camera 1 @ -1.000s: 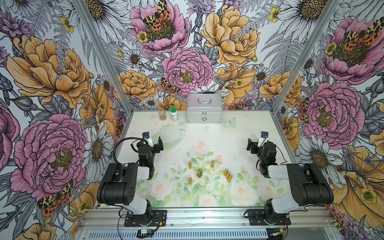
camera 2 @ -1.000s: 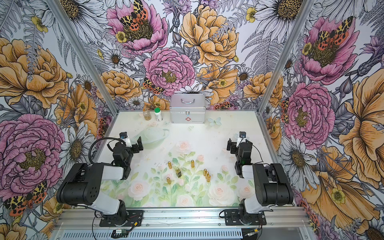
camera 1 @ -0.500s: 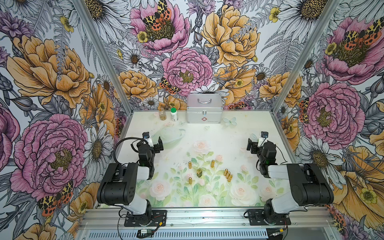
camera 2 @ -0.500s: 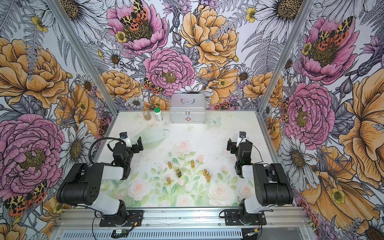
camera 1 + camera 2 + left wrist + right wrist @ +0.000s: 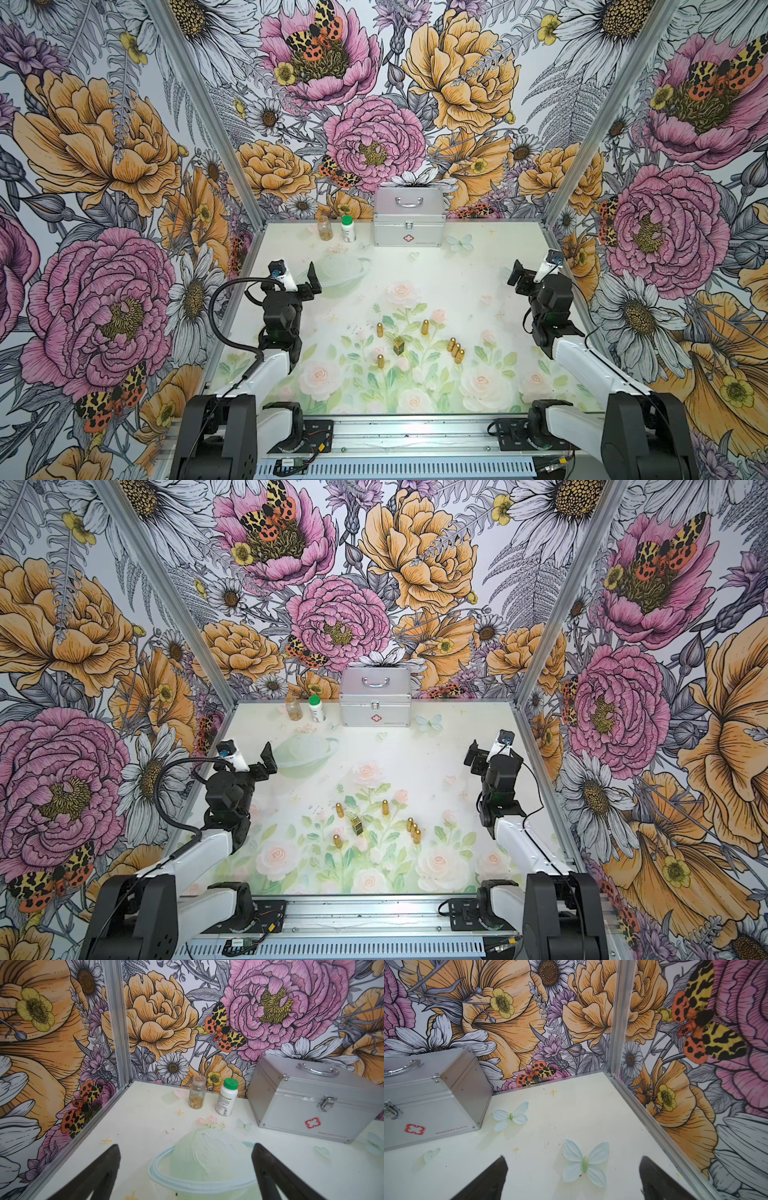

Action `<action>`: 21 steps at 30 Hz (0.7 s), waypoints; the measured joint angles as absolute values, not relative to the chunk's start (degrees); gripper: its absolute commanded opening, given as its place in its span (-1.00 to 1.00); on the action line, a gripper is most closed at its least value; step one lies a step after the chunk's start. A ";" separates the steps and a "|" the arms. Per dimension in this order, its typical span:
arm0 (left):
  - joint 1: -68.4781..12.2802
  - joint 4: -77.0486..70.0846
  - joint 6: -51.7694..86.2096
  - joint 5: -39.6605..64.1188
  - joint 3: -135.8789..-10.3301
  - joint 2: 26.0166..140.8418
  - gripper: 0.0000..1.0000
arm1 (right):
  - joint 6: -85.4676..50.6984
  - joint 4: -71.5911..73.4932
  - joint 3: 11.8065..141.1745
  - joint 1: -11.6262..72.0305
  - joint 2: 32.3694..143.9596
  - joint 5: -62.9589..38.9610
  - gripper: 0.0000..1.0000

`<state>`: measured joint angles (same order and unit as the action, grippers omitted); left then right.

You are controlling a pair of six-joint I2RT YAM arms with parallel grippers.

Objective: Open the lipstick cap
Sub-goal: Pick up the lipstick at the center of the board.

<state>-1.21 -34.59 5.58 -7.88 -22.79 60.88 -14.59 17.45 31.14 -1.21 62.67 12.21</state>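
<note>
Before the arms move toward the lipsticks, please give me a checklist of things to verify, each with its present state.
1. Left gripper: jaws open, empty: ok.
2. Right gripper: jaws open, empty: ok.
3. Dark square lipstick with gold trim stands upright: ok.
4. Room around it for the jaws: ok; the six small gold bullet-shaped tubes stand apart from it.
5. Its cap closed: cannot tell, too small.
6. Wrist cameras see the lipsticks: not ok; both face the back wall and the silver metal case.
</note>
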 measured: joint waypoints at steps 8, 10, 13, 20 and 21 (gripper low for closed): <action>1.58 -22.55 22.24 -6.28 -28.84 51.16 0.97 | -22.59 0.36 35.44 -2.33 58.76 8.60 0.99; 2.74 -19.11 25.69 -5.06 -28.88 50.65 0.97 | -24.49 -5.28 36.84 -2.33 59.61 7.42 0.99; 1.58 -12.53 27.75 -4.64 -29.28 49.47 0.97 | -26.68 -13.43 41.15 -2.33 62.13 5.23 0.99; -15.33 2.74 25.34 -9.39 -34.50 45.98 0.97 | -27.94 -31.48 51.48 0.01 66.70 -0.47 0.89; -18.02 4.51 24.82 -10.04 -35.48 45.98 0.97 | -28.01 -34.00 52.95 1.32 67.40 -0.95 0.88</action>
<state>-18.02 4.51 24.82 -10.04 -35.48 45.98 -28.01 -34.00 52.95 1.32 67.40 -0.95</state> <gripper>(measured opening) 0.986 0.947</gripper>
